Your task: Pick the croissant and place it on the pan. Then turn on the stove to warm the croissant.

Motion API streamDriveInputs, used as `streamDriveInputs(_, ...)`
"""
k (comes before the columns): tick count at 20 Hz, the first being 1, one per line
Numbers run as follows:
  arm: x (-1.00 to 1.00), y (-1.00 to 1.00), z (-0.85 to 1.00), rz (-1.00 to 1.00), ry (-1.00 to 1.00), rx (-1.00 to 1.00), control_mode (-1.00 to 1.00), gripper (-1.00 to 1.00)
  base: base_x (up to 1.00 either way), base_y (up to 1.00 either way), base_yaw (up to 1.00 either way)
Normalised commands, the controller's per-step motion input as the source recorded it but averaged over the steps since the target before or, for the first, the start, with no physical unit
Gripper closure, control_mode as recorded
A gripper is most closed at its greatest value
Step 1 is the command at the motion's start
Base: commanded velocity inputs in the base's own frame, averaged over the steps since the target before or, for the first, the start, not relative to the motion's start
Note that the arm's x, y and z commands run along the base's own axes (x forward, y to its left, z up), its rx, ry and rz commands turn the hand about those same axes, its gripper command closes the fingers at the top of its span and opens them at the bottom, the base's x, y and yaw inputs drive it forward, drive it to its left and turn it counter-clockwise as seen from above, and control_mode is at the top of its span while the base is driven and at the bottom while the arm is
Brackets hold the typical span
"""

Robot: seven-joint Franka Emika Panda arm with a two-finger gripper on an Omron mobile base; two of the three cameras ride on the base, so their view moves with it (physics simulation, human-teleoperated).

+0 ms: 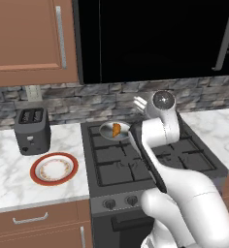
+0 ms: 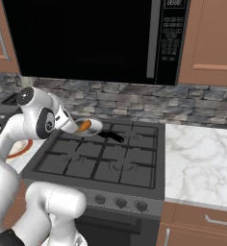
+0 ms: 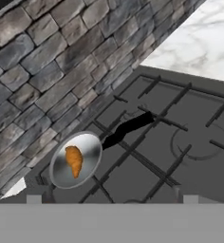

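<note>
The golden croissant (image 1: 116, 130) (image 3: 74, 161) lies inside the small silver pan (image 1: 109, 131) (image 3: 85, 152). The pan sits on the back left burner of the dark grey stove (image 1: 136, 167) (image 2: 106, 163), its black handle (image 3: 130, 127) pointing toward the stove's middle. My gripper (image 3: 112, 199) hovers just above and beside the pan, open, with its fingertips (image 3: 34, 199) wide apart and nothing between them. In the right base view the hand (image 2: 67, 122) sits close to the pan's (image 2: 92, 127) left rim. A row of round knobs (image 2: 121, 202) lines the stove front.
A red-rimmed white plate (image 1: 54, 169) and a black toaster (image 1: 32, 130) stand on the marble counter left of the stove. A black microwave (image 1: 155, 38) hangs above. More marble counter (image 2: 202, 158) lies to the right, and a stone backsplash (image 3: 47, 61) runs behind.
</note>
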Motion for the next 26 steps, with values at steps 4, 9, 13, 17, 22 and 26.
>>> streamDriveInputs(4, -0.66, 0.00, 0.17, 0.00, 0.23, 0.00, -1.00, -1.00, 0.00, 0.00, 0.00)
streamDriveInputs(9, -0.75, 0.00, 0.01, 0.01, 0.15, -0.01, -1.00, -1.00, 0.00, 0.00, 0.00)
streamDriveInputs(13, -0.65, 0.00, 0.00, 0.05, 0.13, -0.01, -1.00, -1.00, 0.00, 0.00, 0.00)
streamDriveInputs(17, -0.23, -0.04, 0.00, 0.17, 0.22, -0.03, -1.00, -1.00, 0.00, 0.00, 0.00)
streamDriveInputs(22, 0.00, -0.04, -0.05, 0.30, 0.23, -0.01, -1.00, -1.00, 0.00, 0.00, 0.00)
streamDriveInputs(26, 0.00, 0.00, -0.30, 0.26, 0.10, -0.01, -1.00, -1.00, 0.00, 0.00, 0.00)
